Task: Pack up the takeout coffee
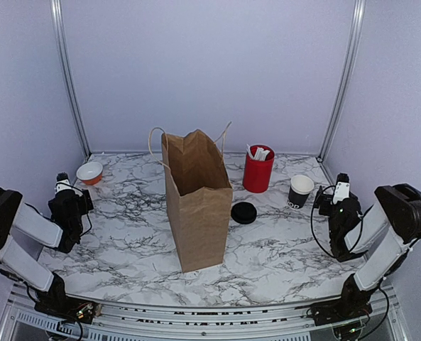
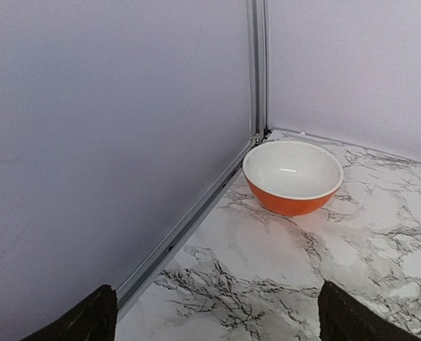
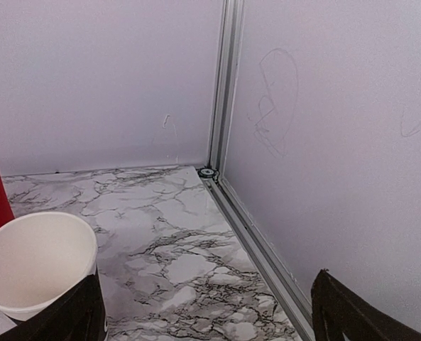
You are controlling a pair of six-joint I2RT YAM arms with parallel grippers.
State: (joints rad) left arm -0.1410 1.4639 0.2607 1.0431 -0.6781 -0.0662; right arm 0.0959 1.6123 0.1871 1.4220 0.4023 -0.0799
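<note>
The takeout coffee (image 1: 300,190) is a small black cup, white inside, standing upright at the right of the marble table (image 1: 125,249). In the right wrist view the cup (image 3: 36,263) sits just outside the left finger, not between the jaws. My right gripper (image 1: 340,186) (image 3: 209,309) is open and empty, a little to the right of the cup and facing the back right corner. A brown paper bag (image 1: 196,199) stands open at the middle. My left gripper (image 1: 67,186) (image 2: 217,316) is open and empty at the far left.
A red cup with white sticks (image 1: 258,170) stands behind the black cup. A flat black lid (image 1: 243,212) lies between the bag and the cup. An orange bowl (image 1: 89,172) (image 2: 292,177) sits in the back left corner, ahead of the left gripper. Walls close both sides.
</note>
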